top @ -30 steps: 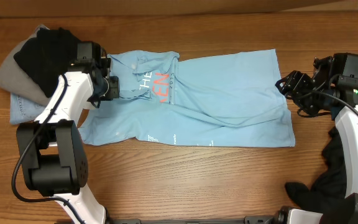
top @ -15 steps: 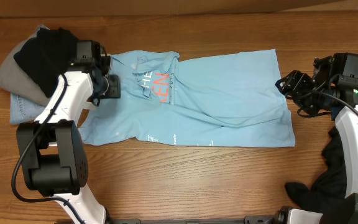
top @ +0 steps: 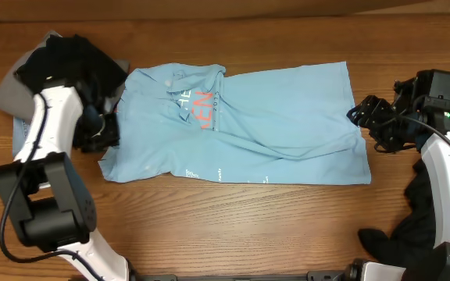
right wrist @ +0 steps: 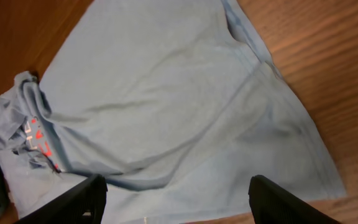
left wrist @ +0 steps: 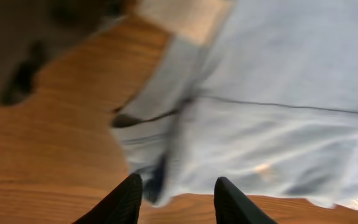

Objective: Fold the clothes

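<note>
— Where is the shirt [top: 272, 117] lying?
— It is lying spread out, rumpled, mid-table [top: 233, 226].
— And the grippers?
— The left gripper [left wrist: 176, 190] is hovering at its left edge, partly parted, empty. The right gripper [right wrist: 178, 186] is gaping wide over its right edge, empty.

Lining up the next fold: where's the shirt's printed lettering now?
Overhead, the lettering sits in the upper-left part of the light blue T-shirt, nearer the left gripper.
</note>
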`<state>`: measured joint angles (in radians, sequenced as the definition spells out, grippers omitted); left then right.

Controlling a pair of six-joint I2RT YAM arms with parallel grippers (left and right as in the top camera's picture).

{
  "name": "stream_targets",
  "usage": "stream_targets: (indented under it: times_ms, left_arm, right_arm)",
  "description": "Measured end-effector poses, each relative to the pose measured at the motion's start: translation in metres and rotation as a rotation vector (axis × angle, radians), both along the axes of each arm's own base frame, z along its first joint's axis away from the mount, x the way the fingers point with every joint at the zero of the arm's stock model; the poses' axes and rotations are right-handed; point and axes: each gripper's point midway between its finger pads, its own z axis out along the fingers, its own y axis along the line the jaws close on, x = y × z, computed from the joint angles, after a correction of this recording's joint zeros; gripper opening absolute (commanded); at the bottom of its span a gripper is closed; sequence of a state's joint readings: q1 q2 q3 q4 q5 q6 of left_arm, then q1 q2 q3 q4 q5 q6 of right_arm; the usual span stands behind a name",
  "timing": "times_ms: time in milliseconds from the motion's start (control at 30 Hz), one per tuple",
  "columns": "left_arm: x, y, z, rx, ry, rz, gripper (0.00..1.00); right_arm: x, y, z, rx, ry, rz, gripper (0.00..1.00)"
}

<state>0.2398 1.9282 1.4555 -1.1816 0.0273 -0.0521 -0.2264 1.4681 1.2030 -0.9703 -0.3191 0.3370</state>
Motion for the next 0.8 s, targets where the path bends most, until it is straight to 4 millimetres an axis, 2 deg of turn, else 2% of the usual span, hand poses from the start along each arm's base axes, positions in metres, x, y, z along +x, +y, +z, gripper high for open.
stream_targets:
  times_ms: [100,200,367,600,700,800]
  left_arm:
    - [-0.018,0.013,-0.016,-0.022,0.034,0.060,0.35]
    - [-0.033,0.014,-0.031,-0.051,0.061,0.093,0.38]
    - [-0.031,0.010,-0.041,-0.072,0.035,0.097,0.40]
    - [-0.038,0.013,-0.054,-0.048,0.041,0.095,0.36]
    - [-0.042,0.014,-0.060,-0.030,0.041,0.098,0.28]
    - [-0.043,0.018,-0.061,0.000,0.025,0.107,0.13]
  right_arm:
    - [-0.003,-0.002,-0.003,-0.006,0.022,-0.018,0.77]
    - [-0.003,-0.003,-0.007,-0.004,0.040,-0.027,0.75]
    - [-0.002,-0.005,-0.018,-0.003,0.073,-0.037,0.75]
    - [-0.003,-0.005,-0.018,-0.007,0.074,-0.039,0.75]
    - [-0.002,-0.006,-0.018,-0.012,0.072,-0.041,0.76]
    - [-0.002,-0.008,-0.018,-0.019,0.074,-0.043,0.76]
